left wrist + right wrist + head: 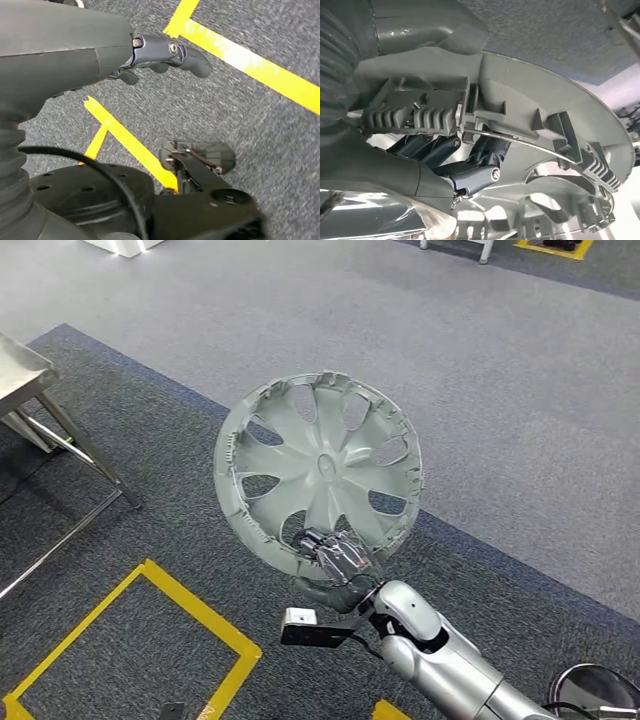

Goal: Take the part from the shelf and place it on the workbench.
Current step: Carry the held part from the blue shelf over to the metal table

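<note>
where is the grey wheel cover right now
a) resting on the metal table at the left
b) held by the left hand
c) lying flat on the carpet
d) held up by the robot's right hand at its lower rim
d: the right hand grips the wheel cover at its lower rim, holding it up above the carpet, apart from the metal table.

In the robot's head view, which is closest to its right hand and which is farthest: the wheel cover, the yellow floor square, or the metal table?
From the right hand:
1. Wheel cover: held by its lower rim, touching the hand.
2. Yellow floor square: on the carpet, lower left of the hand.
3. Metal table: at the far left edge.
</note>
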Action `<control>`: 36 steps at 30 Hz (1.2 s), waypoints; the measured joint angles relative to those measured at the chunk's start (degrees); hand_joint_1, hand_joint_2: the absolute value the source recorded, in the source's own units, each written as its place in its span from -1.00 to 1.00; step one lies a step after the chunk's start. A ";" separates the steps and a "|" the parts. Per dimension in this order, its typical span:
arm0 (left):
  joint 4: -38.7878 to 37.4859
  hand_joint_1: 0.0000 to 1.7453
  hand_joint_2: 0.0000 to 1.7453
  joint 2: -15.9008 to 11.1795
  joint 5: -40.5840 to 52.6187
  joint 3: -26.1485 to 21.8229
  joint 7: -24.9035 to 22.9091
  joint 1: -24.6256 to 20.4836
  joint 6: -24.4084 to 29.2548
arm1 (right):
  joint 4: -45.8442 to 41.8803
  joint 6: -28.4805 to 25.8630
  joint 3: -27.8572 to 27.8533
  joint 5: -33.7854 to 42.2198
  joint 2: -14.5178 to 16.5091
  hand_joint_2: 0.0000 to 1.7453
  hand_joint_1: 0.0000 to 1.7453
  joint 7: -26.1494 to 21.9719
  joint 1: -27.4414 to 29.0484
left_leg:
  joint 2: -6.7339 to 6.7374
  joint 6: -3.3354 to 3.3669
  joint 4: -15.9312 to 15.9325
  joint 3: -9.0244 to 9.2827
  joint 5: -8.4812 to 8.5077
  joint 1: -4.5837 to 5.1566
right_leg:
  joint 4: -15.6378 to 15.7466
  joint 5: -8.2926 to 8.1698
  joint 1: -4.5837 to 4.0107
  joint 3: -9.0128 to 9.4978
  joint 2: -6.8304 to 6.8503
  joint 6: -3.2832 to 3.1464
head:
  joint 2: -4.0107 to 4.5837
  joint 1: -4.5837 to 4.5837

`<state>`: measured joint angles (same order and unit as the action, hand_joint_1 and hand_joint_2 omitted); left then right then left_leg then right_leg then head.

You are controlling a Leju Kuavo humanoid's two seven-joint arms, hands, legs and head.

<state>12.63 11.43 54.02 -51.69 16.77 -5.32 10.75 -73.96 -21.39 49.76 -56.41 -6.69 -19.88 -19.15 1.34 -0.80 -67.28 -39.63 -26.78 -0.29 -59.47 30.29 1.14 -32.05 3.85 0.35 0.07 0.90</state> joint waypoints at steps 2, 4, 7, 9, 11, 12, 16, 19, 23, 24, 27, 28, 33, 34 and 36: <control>0.00 -1.00 1.00 -0.16 -0.02 -0.01 -0.10 -0.11 0.34 | -0.47 -0.13 -0.01 0.01 -0.17 1.00 1.00 -0.21 0.00 | 2.33 0.63 5.93 2.83 1.54 0.78 | 0.05 0.38 -0.27 0.29 1.16 0.50 | 0.00 0.03; 0.00 -1.00 1.00 -0.41 -0.30 -0.10 -0.01 -0.06 0.65 | -1.08 -0.28 0.02 0.00 -0.36 1.00 1.00 -0.47 0.01 | 2.44 1.19 7.39 3.19 1.29 1.36 | 0.33 0.60 -0.53 0.51 2.47 1.13 | 0.00 0.02; 0.00 -1.00 1.00 -0.85 -0.81 -0.45 0.12 0.30 0.81 | -1.86 -0.42 0.03 0.31 -0.47 1.00 1.00 -1.01 -0.14 | 0.33 2.17 8.30 3.58 1.64 1.02 | -0.54 1.88 -0.28 0.34 1.30 1.92 | 0.00 -0.16; 0.00 -1.00 1.00 -1.01 -1.23 -0.88 0.13 0.16 1.08 | -1.96 -0.65 0.03 0.79 -0.54 1.00 1.00 -1.77 -0.56 | -1.10 2.73 8.62 3.76 1.82 0.76 | -6.38 4.63 -0.08 -2.68 -2.26 2.09 | 0.00 -0.45; 0.00 -1.00 1.00 -1.08 -1.96 -1.47 0.16 -0.03 1.53 | -1.67 -0.78 0.04 1.31 -0.55 1.00 1.00 -2.54 -1.29 | -2.71 2.98 8.60 3.77 1.81 0.74 | -13.84 6.87 -0.08 -7.07 -3.70 2.21 | 0.00 -0.59; 0.00 -1.00 1.00 -1.11 -2.38 -1.78 0.26 -0.03 1.67 | -1.46 -0.79 0.04 1.62 -0.55 1.00 1.00 -2.80 -1.72 | -3.56 3.02 8.59 3.82 1.80 0.73 | -15.53 6.65 -0.08 -8.48 -3.83 2.26 | 0.00 -0.57; 0.00 -1.00 1.00 -1.43 -3.27 -2.92 1.16 0.07 1.52 | -0.60 -0.81 -0.15 2.42 -0.55 1.00 1.00 -3.20 -3.24 | -7.15 2.53 8.05 3.92 1.48 0.52 | -4.78 -1.15 0.41 -5.15 -6.55 2.22 | 0.00 -0.59; 0.00 -1.00 1.00 -1.63 -3.62 -3.49 1.54 0.09 1.49 | -0.14 -0.92 -0.19 2.43 -0.42 1.00 1.00 -3.52 -3.85 | -9.32 1.53 7.61 3.21 1.47 0.29 | -0.56 -2.01 0.56 -2.83 -8.61 1.67 | 0.00 -0.54; 0.00 -1.00 1.00 -1.90 -3.77 -4.23 1.57 0.47 1.54 | 0.30 -0.93 -0.20 2.43 0.29 1.00 1.00 -3.56 -4.46 | -6.23 0.28 4.85 1.74 -0.16 0.26 | 0.15 -2.12 0.45 -2.09 -5.76 0.08 | 0.00 -0.16; 0.00 -1.00 1.00 -1.93 -3.79 -4.25 1.57 0.40 1.54 | 0.38 -0.94 -0.20 2.40 0.38 1.00 1.00 -3.56 -4.56 | -4.06 0.03 1.91 0.38 -1.64 0.27 | 0.25 -2.04 0.31 -1.87 -4.93 -0.26 | 0.00 0.01; 0.00 -1.00 1.00 -1.92 -3.79 -4.29 1.56 0.20 1.53 | 0.70 -0.92 -0.16 2.33 0.43 1.00 1.00 -3.68 -4.72 | -2.06 -0.54 -7.45 -4.22 -4.92 -0.20 | 0.29 -1.61 0.02 -1.46 -2.22 -0.72 | 0.00 0.14; 0.00 -1.00 1.00 -1.92 -3.80 -4.31 1.55 0.24 1.53 | 0.85 -0.90 -0.13 2.31 0.43 1.00 1.00 -3.70 -4.74 | -1.95 -0.64 -7.71 -4.42 -4.32 -0.34 | 0.28 -1.44 0.00 -1.31 -1.37 -0.71 | 0.00 0.14; 0.00 -1.00 1.00 -1.91 -3.64 -4.58 0.53 0.09 1.58 | 1.67 -0.67 -0.05 2.25 0.77 1.00 1.00 -3.80 -5.62 | 2.68 0.11 6.50 2.37 2.10 0.48 | 0.22 -0.40 -0.40 -0.37 1.86 0.41 | 0.00 0.15; 0.00 -1.00 1.00 -1.94 -3.54 -4.59 0.01 0.04 1.65 | 1.77 -0.56 -0.02 2.24 0.87 1.00 1.00 -3.90 -5.84 | 2.97 0.50 7.25 2.62 1.78 0.84 | 0.29 -0.22 -0.53 -0.23 2.51 0.71 | 0.00 0.16; 0.00 -1.00 1.00 -2.13 -3.27 -4.60 -1.08 0.15 1.82 | 1.94 -0.28 0.05 2.28 1.28 1.00 1.00 -4.09 -6.08 | 1.74 1.35 7.79 2.80 1.74 0.85 | 0.50 0.25 -0.44 0.12 3.65 1.34 | 0.00 0.17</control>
<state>12.63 9.30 50.75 -56.29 15.69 -5.17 12.57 -72.03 -21.67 49.81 -54.13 -5.41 -23.97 -25.23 3.08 0.54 -59.49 -36.83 -25.05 0.57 -58.97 30.54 0.69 -31.93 7.51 1.70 0.07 1.07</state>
